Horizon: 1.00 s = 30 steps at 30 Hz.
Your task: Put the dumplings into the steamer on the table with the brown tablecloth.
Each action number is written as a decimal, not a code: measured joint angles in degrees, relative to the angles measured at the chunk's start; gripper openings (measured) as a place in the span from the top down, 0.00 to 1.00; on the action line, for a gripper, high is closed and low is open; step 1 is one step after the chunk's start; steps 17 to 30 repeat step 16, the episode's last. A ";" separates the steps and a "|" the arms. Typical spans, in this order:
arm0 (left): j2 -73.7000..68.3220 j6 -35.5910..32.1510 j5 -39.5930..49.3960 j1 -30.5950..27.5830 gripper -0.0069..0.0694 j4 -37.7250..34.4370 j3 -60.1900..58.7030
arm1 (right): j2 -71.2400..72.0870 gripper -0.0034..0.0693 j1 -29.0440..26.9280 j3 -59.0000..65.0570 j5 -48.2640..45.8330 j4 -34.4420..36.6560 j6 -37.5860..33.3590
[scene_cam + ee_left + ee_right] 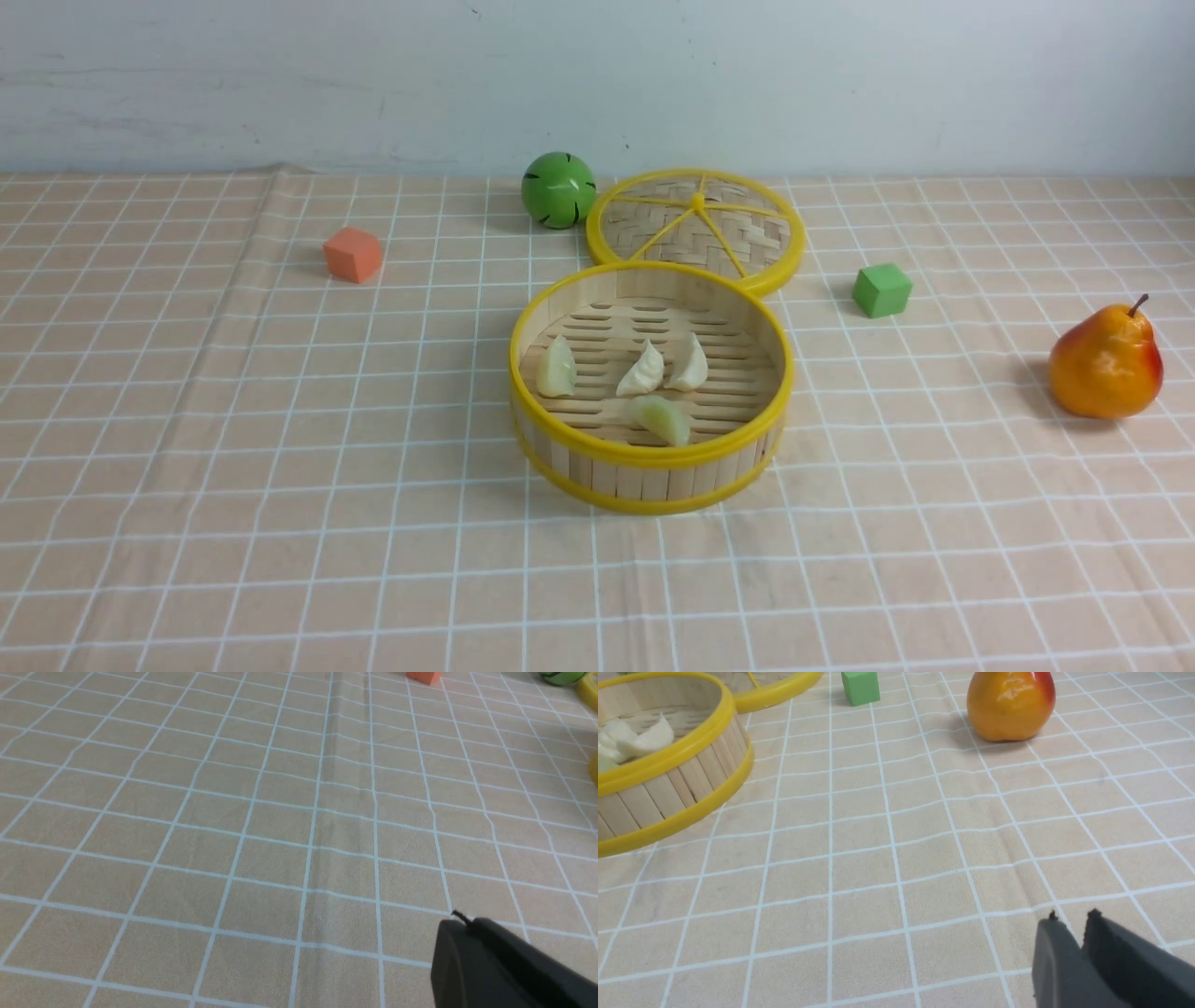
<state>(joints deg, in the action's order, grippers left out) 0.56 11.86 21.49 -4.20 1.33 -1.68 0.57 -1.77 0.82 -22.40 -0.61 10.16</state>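
The steamer [644,471] stands mid-table on the brown tablecloth [280,467]. All four dumplings lie on its slatted floor: a greenish one [556,368] at the left, two white ones [642,371] [689,362] in the middle, and a greenish one [662,419] at the front. Neither gripper shows in the front view. My left gripper [465,921] is shut and empty over bare cloth. My right gripper [1073,917] is partly open and empty, with only its tips slightly apart. It is over cloth to the right of the steamer [677,779], where the white dumplings [640,737] show.
The flat woven lid [695,229] lies behind the steamer and touches its rim. A green ball [558,189] sits to the lid's left. An orange cube [353,254] is at the far left, a green cube [881,289] at the right, and a pear [1105,362] further right.
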 joint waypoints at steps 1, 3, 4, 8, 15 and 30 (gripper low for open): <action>0.00 0.00 0.00 0.00 0.93 0.00 0.00 | 0.00 0.83 0.00 0.00 0.00 0.00 0.00; 0.00 0.00 0.00 0.00 0.93 0.00 0.00 | 0.00 0.82 0.00 0.00 0.00 0.00 0.00; 0.00 0.00 0.00 0.00 0.93 0.00 0.00 | 0.00 0.82 0.00 0.00 0.00 0.00 0.00; 0.00 0.00 0.00 0.00 0.93 0.00 0.00 | 0.00 0.82 0.00 0.00 0.00 0.00 0.00; 0.00 0.00 0.00 0.00 0.93 0.00 0.00 | 0.00 0.81 0.00 0.00 0.00 0.00 0.00; 0.00 0.00 0.00 0.00 0.93 0.00 0.00 | 0.00 0.81 0.00 0.00 0.00 0.00 0.00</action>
